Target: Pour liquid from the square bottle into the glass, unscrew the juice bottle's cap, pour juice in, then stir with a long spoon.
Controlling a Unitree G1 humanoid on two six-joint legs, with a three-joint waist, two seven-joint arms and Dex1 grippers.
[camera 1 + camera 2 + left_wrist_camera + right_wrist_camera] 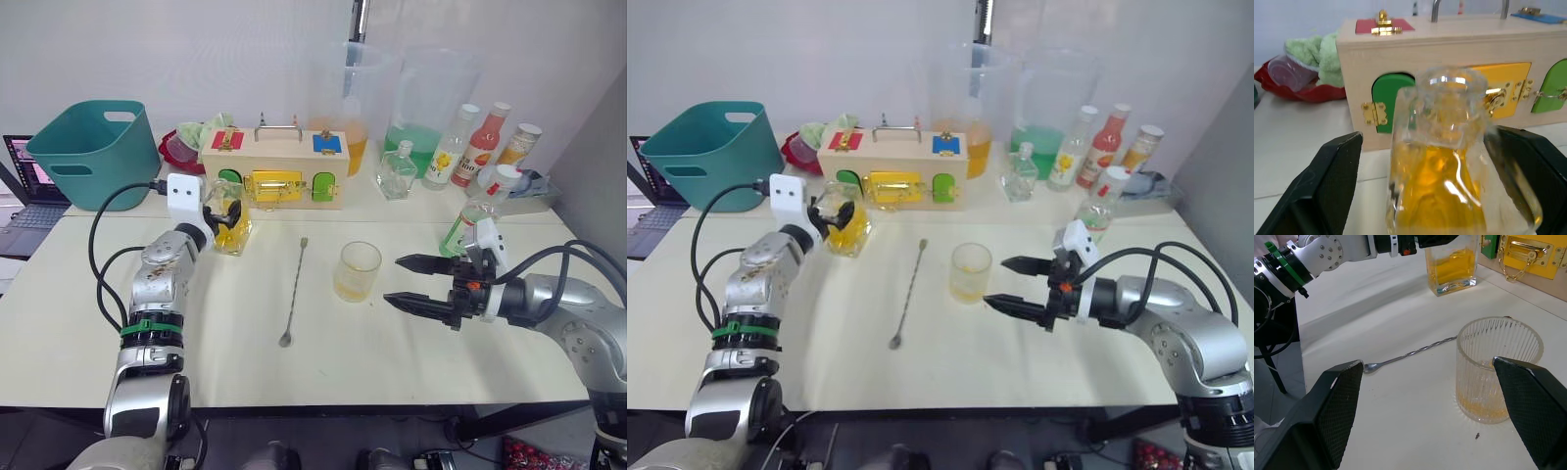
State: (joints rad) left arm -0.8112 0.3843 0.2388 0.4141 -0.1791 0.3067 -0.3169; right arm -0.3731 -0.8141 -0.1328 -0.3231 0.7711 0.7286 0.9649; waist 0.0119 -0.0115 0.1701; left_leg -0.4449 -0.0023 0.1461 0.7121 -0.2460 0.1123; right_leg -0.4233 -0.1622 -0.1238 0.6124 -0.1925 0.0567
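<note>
The square bottle, clear with yellow liquid and no stopper, stands on the table in front of the wooden box. My left gripper is open around its upper part, with a gap beside one finger. The glass stands mid-table with a little yellow liquid at its bottom. My right gripper is open just right of the glass, pointing at it. The long spoon lies flat to the left of the glass. The juice bottle stands behind my right wrist, its white cap on.
At the back stand a wooden lock box, two big clear pitchers, a small clear bottle and several other bottles. A teal bin and a laptop are at far left.
</note>
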